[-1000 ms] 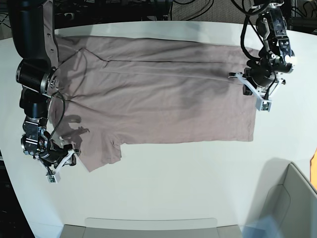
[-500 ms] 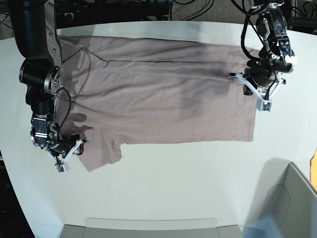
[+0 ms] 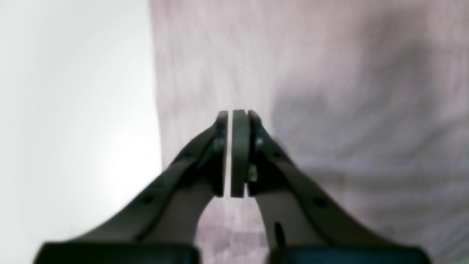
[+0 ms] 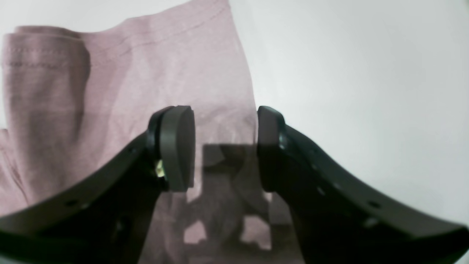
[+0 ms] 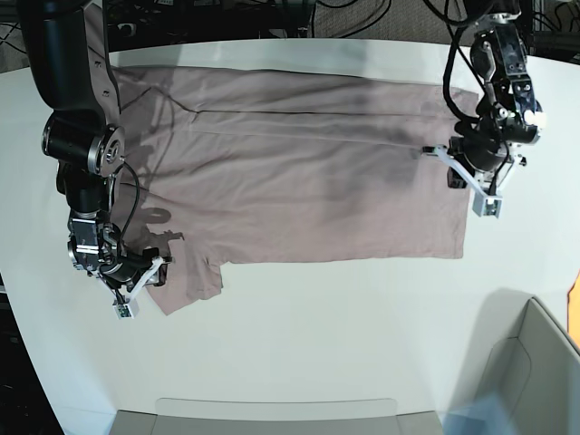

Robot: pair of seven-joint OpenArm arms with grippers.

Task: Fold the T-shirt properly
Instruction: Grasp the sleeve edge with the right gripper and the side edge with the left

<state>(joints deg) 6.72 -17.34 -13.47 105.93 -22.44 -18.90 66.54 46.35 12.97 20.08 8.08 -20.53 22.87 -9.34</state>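
Note:
The mauve-pink T-shirt (image 5: 299,172) lies flat across the white table (image 5: 317,335), with one short sleeve (image 5: 186,285) sticking out at its lower left. My right gripper (image 5: 140,285) hangs low over that sleeve's outer edge. In the right wrist view it (image 4: 224,146) is about half open, with the sleeve (image 4: 146,84) below and nothing between the fingers. My left gripper (image 5: 464,179) is at the shirt's right-hand edge. In the left wrist view it (image 3: 230,121) hovers over the fabric (image 3: 329,73) by that edge, its pads parted by a thin slit with no cloth between them.
A grey bin (image 5: 535,362) stands at the lower right corner. A pale tray edge (image 5: 272,412) runs along the table's front. Dark cables and stands (image 5: 272,14) line the back edge.
My right gripper has moved right and down from the bare table onto the sleeve's edge, still open. My left gripper has drifted slightly down and right, and its pads have parted a little.

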